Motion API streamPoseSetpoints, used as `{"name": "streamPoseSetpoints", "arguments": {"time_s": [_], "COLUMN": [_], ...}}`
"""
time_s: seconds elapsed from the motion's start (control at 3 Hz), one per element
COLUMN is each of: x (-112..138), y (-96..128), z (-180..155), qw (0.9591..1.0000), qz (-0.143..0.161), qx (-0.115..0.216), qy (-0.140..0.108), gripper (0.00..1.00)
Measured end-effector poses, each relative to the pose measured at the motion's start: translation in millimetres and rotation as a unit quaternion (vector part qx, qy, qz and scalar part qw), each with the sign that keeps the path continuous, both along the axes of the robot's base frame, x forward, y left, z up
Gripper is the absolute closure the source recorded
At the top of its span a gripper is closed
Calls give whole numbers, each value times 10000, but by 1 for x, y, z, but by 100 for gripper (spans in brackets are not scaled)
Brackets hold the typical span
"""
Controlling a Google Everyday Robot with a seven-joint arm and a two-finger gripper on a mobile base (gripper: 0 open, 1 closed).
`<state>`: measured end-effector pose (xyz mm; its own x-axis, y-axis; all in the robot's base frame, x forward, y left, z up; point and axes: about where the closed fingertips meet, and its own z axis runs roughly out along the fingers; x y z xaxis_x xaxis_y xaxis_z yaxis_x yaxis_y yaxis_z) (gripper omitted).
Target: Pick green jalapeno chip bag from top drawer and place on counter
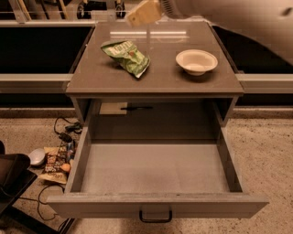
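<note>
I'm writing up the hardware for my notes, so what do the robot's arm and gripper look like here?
The arm is a smooth, rounded off-white to beige shell with no cables or sleeve showing. The gripper, at the top edge above the counter, is a blocky cream-yellow piece.
</note>
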<state>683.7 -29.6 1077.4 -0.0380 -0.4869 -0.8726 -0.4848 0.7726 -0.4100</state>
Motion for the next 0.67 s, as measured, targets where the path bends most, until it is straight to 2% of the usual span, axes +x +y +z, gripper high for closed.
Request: {"name": "streamPoseSetpoints", "arguments": {"time_s": [0.33, 0.67], "x": [-27, -40], "y": [-93, -193], "z": [7, -15], "qw": [9936, 9738], "qz": [-782, -1575], "qx": [765, 1587], "qy": [-272, -411], "gripper": [0, 0]}}
